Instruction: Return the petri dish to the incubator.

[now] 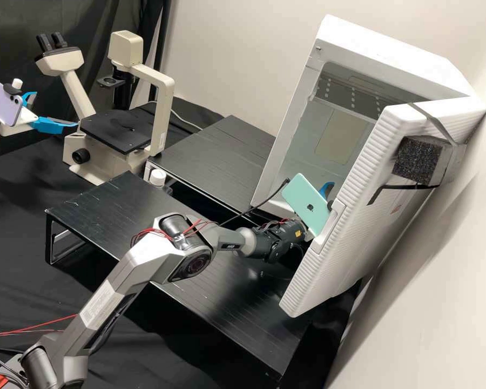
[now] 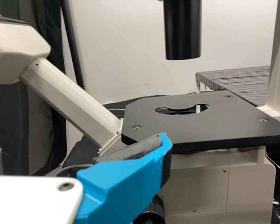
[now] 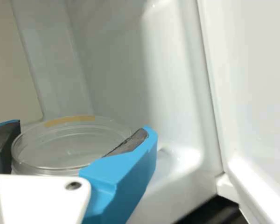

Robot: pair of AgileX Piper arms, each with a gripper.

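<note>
Inside the incubator [image 1: 303, 121], behind the teal phone, one blue finger of my right gripper [image 1: 325, 189] shows. The right wrist view has the clear round petri dish [image 3: 67, 148], a tan strip on its far rim, held level between both dark pads; my right gripper [image 3: 79, 131] is shut on it. Whether the dish's underside touches the incubator floor is hidden. My left gripper [image 1: 53, 111] is beside the microscope at the left, its fingers spread and nothing between them. The left wrist view puts that gripper [image 2: 72, 144] before the microscope stage.
The incubator's ribbed white door [image 1: 337, 216] stands open close beside the right arm. Low black platforms [image 1: 110, 208] lie under that arm, with a small white-capped bottle [image 1: 157, 177] at their edge. The microscope's black stage [image 2: 200, 123] has a central opening.
</note>
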